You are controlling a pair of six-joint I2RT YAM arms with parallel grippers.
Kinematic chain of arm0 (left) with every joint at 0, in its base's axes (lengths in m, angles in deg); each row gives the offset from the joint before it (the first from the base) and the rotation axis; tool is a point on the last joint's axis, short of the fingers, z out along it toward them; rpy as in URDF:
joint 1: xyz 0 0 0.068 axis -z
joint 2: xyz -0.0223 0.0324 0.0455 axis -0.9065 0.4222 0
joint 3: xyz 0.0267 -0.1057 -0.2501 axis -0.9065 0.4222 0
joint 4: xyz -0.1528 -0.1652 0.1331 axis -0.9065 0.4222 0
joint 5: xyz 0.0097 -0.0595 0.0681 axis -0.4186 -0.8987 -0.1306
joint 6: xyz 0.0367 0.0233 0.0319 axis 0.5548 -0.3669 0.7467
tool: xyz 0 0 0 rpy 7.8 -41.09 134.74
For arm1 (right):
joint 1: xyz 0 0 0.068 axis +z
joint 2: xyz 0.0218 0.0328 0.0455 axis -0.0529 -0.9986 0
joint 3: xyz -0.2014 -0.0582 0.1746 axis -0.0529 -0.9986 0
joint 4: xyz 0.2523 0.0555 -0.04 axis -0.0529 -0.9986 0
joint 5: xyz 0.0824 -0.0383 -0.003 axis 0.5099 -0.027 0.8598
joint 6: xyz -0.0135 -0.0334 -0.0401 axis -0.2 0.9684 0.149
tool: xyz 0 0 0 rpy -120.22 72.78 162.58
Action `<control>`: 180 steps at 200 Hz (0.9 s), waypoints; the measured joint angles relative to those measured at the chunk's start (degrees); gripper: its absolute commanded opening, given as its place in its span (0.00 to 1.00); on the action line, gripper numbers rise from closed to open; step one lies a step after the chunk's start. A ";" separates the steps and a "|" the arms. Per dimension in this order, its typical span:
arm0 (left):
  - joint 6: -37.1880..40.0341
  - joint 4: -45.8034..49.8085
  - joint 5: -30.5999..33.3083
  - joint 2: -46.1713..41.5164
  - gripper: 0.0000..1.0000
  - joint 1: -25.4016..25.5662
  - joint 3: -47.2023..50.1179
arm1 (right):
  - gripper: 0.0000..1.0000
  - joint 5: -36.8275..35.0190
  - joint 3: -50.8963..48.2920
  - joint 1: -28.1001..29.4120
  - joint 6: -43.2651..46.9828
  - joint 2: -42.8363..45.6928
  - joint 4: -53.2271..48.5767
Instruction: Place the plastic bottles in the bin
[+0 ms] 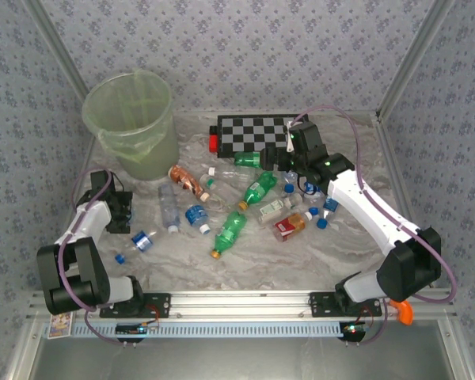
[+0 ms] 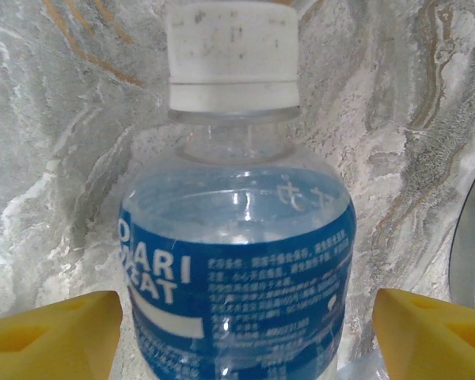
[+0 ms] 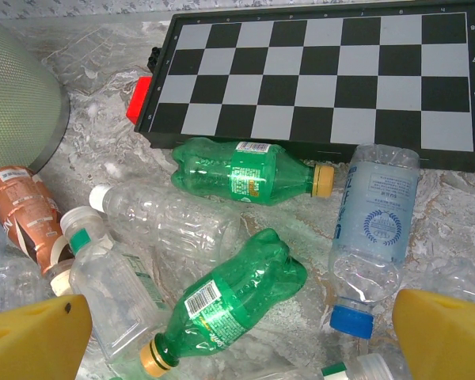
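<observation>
Entry: blue-labelled bottle point(image 2: 237, 261), white cap, on the marbled table point(image 2: 55, 158), near left; left gripper point(image 2: 245, 336) straddles it, jaws apart, not clamped. Bin point(image 1: 134, 154) stands far left. Right gripper point(image 3: 241, 332) is spread wide above the other plastic bottles point(image 3: 245, 170). Hazard: the smooth round body could squirt free if the jaws close off-centre.

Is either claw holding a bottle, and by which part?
Neither. The left gripper straddles a blue-labelled bottle at its label, gaps both sides; the right gripper hangs open.
</observation>
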 measured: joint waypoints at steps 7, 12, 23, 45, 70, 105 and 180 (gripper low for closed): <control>0.00 -0.24 0.00 0.42 0.82 0.00 0.00 | 0.99 0.00 0.00 0.00 0.00 0.00 0.02; 0.00 -0.44 0.00 0.72 0.82 0.00 0.00 | 0.99 0.00 0.00 0.00 -0.02 0.00 0.04; 0.00 -0.94 0.00 1.38 0.82 0.00 0.00 | 0.99 0.00 0.00 -0.02 -0.02 0.00 0.07; 0.00 -1.92 0.00 2.25 0.81 0.00 0.07 | 0.99 0.00 0.00 -0.11 0.00 0.00 0.15; -0.02 -3.17 0.00 2.80 0.81 0.00 0.09 | 0.99 0.00 0.00 -0.11 0.00 0.00 0.15; 0.00 -4.94 0.04 3.93 0.81 0.00 0.09 | 0.99 0.00 0.39 -0.11 -0.02 -0.11 0.15; 0.11 -7.50 0.07 6.01 0.84 0.00 0.20 | 0.99 0.22 2.64 -0.17 0.00 -1.09 -0.02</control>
